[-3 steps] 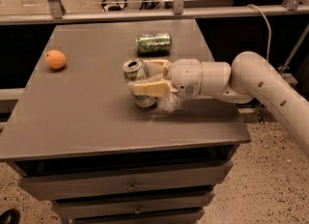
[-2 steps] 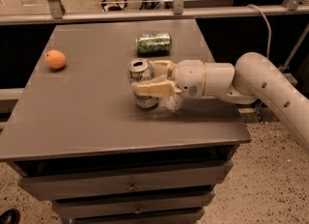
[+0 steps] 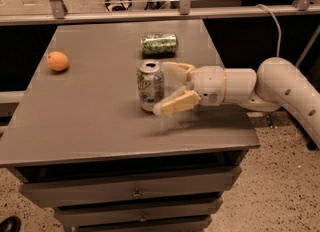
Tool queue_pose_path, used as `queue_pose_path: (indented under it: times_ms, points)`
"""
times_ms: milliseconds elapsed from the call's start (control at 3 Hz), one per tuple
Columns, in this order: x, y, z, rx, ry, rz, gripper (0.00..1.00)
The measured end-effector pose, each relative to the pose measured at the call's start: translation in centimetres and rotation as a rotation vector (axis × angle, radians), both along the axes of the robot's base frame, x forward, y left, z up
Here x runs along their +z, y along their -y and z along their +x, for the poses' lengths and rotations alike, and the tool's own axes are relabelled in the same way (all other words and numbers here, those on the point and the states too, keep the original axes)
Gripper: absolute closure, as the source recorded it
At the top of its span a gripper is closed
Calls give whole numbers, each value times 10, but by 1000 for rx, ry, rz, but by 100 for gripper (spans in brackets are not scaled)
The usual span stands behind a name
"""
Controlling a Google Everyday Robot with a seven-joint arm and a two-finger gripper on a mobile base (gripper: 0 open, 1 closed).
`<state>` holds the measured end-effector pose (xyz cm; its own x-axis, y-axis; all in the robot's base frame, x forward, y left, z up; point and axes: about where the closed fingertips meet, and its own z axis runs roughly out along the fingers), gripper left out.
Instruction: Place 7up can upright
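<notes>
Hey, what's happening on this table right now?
A robot arm is setting a 7up can upright on the grey table. The can stands near the table's middle. The gripper reaches in from the right, its fingers spread open on either side of the can. A green can lies on its side behind it, and an orange sits at the far left.

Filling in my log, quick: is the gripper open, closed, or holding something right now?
Gripper: open, holding nothing, fingers spread on either side of the upright soda can on the table.
</notes>
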<state>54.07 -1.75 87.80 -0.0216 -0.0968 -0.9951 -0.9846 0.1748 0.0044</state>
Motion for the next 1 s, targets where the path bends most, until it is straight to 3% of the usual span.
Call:
queue_pose_path:
  times_ms: [333,667,1000]
  points:
    - [-1,28,-2,-24,13,-34,0]
    - [10,70,-5,-56,57,-81,0]
    - [10,70,-5,-56,57,-81,0]
